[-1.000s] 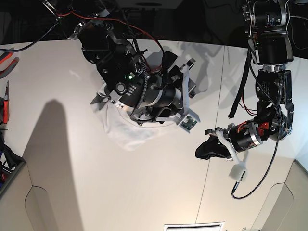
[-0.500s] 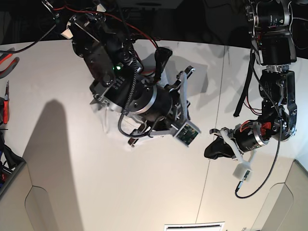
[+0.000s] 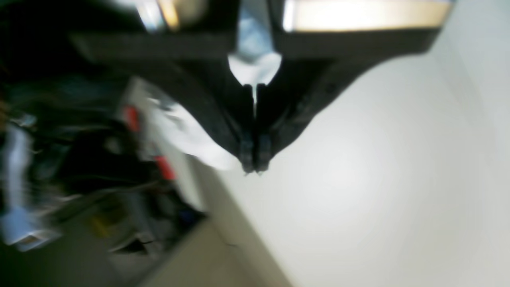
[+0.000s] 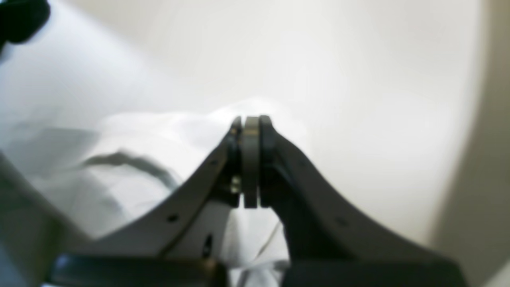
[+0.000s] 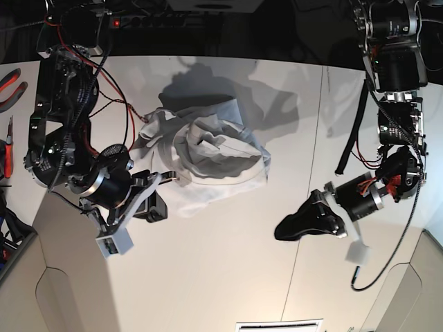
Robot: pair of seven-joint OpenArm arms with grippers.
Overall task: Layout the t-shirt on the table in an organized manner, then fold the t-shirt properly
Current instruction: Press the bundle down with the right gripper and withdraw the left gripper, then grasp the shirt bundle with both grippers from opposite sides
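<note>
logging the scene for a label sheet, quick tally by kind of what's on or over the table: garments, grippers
garments: 1, the crumpled white t-shirt on the table
grippers: 2, the right gripper shut and holding nothing, the left gripper shut and holding nothing
total: 3

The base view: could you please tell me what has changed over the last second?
The right gripper swung from above the t-shirt to its left edge and shut in the air, uncovering the crumpled heap. The left gripper stayed shut, away from the cloth.
</note>
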